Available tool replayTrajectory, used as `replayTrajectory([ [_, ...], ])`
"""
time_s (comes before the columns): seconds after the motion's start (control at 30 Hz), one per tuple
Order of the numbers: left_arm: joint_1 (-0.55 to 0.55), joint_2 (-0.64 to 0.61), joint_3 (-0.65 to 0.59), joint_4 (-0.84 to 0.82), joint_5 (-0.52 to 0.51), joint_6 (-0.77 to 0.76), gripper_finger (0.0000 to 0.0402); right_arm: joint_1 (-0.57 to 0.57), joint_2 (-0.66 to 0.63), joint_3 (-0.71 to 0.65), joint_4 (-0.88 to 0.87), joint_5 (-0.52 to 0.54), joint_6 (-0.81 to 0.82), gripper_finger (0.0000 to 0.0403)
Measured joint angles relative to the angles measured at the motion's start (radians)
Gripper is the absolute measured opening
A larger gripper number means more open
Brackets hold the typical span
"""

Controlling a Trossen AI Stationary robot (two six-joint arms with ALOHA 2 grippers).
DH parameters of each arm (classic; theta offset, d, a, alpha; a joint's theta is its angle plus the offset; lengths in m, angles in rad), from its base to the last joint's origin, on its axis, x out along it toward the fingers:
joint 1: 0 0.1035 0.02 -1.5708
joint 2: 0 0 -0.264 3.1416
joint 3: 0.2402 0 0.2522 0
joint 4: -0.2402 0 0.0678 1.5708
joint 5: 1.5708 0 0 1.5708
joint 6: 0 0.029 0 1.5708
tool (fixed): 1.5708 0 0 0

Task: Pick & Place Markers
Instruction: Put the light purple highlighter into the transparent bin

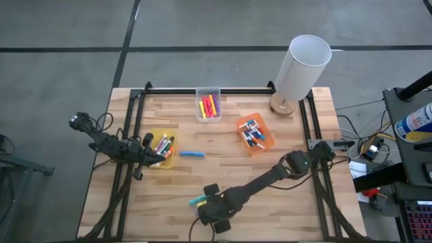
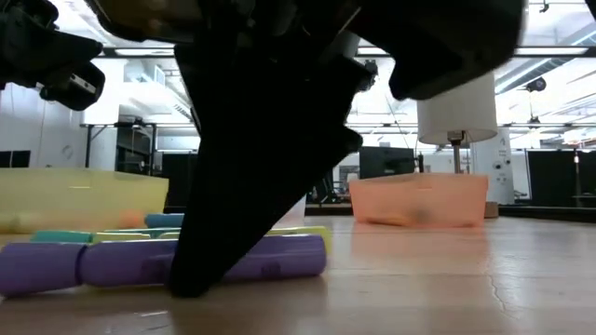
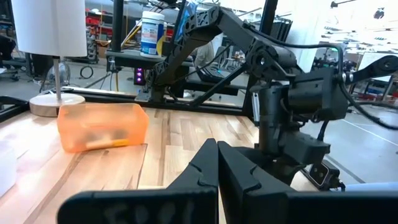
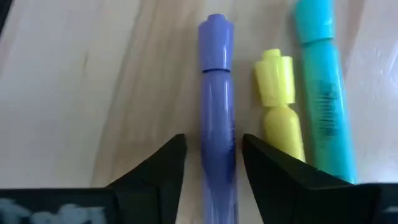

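My right gripper (image 4: pixel 214 140) is open near the table's near edge (image 1: pixel 210 204), pointing down. Its fingers stand on either side of a purple highlighter (image 4: pixel 216 93) that lies flat on the wood; I see a small gap on each side. A yellow highlighter (image 4: pixel 277 93) and a teal one (image 4: pixel 320 74) lie alongside it. In the low view a dark finger stands in front of the purple highlighter (image 2: pixel 270 259). A blue marker (image 1: pixel 192 154) lies alone mid-table. My left gripper (image 3: pixel 217 149) is shut over the yellow bin (image 1: pixel 165 131), which holds several markers.
A clear bin (image 1: pixel 208 90) with pink, yellow and orange highlighters sits at the far edge. An orange bin (image 1: pixel 266 131) with white-barrelled markers sits right of centre. A white-shaded lamp (image 1: pixel 297 67) stands at the far right corner. Bare wood lies between the bins and the near edge.
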Motion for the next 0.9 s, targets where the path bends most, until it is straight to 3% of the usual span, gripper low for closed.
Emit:
replayTrajectory([
  [0.2, 0.0, 0.0, 0.0, 0.0, 0.0, 0.0, 0.0, -0.001, 0.0, -0.003, 0.002, -0.022, -0.002, 0.0129],
  [0.4, 0.0, 0.0, 0.0, 0.0, 0.0, 0.0, 0.0, -0.001, 0.0, 0.017, -0.012, -0.048, -0.007, 0.0049],
  [0.57, 0.0, 0.0, 0.0, 0.0, 0.0, 0.0, 0.0, -0.003, -0.005, 0.072, -0.041, -0.047, -0.022, 0.0049],
  [0.9, 0.0, 0.0, 0.0, 0.0, 0.0, 0.0, 0.0, -0.08, -0.037, 0.229, -0.283, 0.179, -0.109, 0.0049],
])
